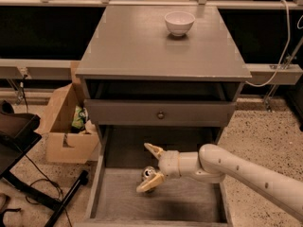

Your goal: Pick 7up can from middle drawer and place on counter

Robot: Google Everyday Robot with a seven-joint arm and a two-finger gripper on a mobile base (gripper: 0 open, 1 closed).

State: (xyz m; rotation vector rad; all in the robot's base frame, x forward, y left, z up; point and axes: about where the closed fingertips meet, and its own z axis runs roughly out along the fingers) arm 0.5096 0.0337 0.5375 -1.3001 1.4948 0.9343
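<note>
The 7up can (149, 173) stands upright on the wood-grain floor of the pulled-out middle drawer (189, 205), silver top toward the camera. My gripper (149, 167) reaches in from the right on a white arm, its two fingers spread open around the can, one finger (153, 150) behind it and the other (149, 184) in front. The fingers do not visibly squeeze the can. The counter (142, 46) is the cabinet's flat grey-brown top above.
A white bowl (179, 22) stands at the back of the counter. A closed drawer front with a round knob (161, 115) sits above the open drawer. A cardboard box (66, 122) and a black stand (28, 174) are on the speckled floor at left.
</note>
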